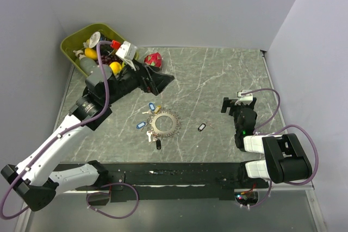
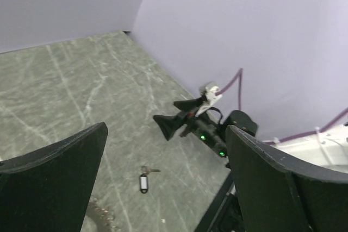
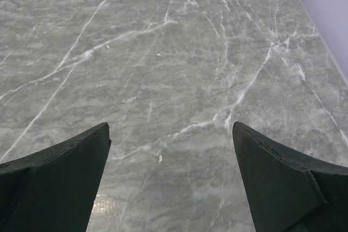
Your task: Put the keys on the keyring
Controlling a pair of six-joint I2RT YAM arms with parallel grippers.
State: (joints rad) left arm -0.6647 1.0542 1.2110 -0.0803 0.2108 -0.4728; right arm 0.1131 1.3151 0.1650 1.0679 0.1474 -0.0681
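Two robot arms work over a grey-green marbled table [image 1: 217, 74], seen from above. At eleven o'clock of the table sits a green bin [image 1: 70, 44] heaped with small toys. The left arm stretches toward the table's middle. Its left gripper [image 1: 163, 84] is raised, jaws spread wide, with nothing between them. The right gripper [image 1: 231, 103], at three o'clock of the table, also stands wide apart and empty.

Just below centre lies the keyring [image 1: 165, 123], a toothed metal ring flat on the marble. Several keys [image 1: 151, 107] with blue and black tags cluster against its rim, from eleven round to six o'clock. Whether any is threaded on cannot be told. One loose key [image 1: 201, 127] with a black tag lies apart at three o'clock of the ring, between the ring and the right gripper.

The step in hand looks like fetching a key, and the loose one seems the easiest target. The right gripper is nearer. It would do best to descend straight and pinch the plastic tag across its narrow sides, since the thin metal lies flat. The left gripper could pin the ring so it does not slide.

Only the overhead camera shows the whole ring and the bin. The left wrist camera looks across the table at the loose key and the right gripper. The right wrist camera shows marble and its own two fingers, with neither ring nor key in frame.
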